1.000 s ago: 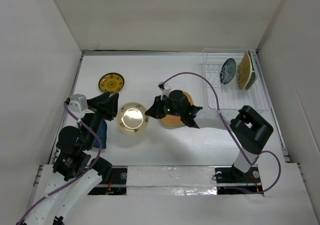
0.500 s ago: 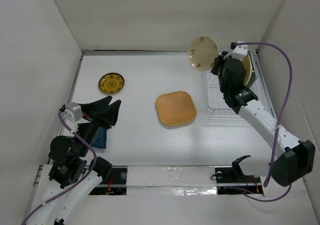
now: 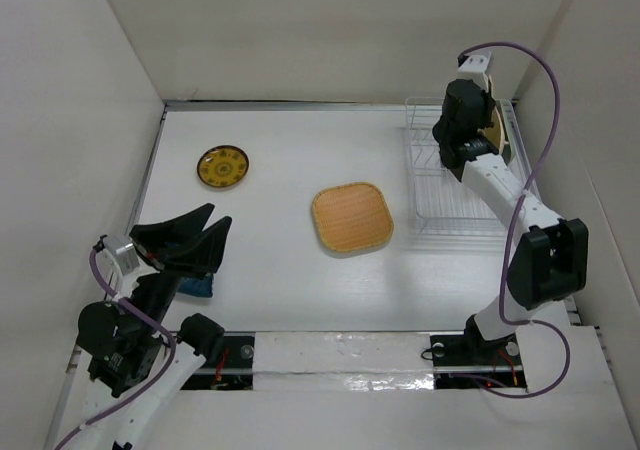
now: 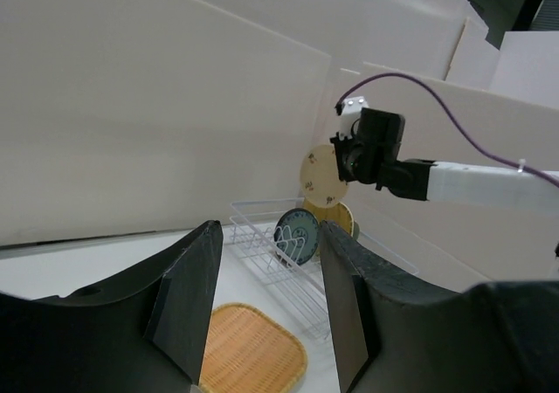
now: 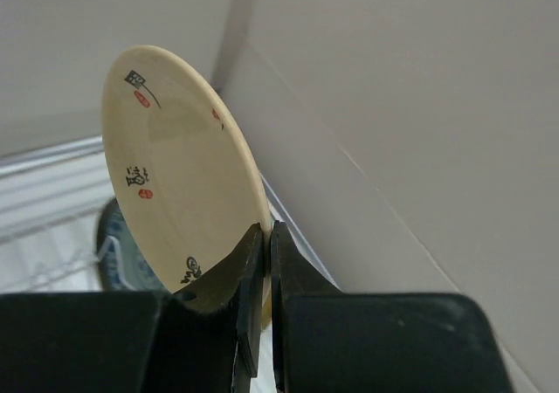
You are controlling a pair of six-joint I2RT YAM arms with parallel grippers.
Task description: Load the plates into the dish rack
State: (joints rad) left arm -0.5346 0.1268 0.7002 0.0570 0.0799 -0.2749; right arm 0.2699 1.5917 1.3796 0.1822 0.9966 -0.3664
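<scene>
Progress-wise, roughly halfway: right gripper (image 5: 266, 236) pinches cream plate (image 5: 175, 166) over dish rack (image 3: 440, 205), left gripper (image 3: 219, 218) hangs open, empty; yellow plate (image 3: 223, 167) and woven plate (image 3: 351, 218) sit unloaded.

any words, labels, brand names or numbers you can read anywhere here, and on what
No word, brand or number can be read in any view.
cream plate: small black and red marks near the rim, perhaps characters, not legible.
yellow plate: dark pattern only, too small to tell any writing.

Illegible marks on cream plate (image 5: 179, 179)
</scene>
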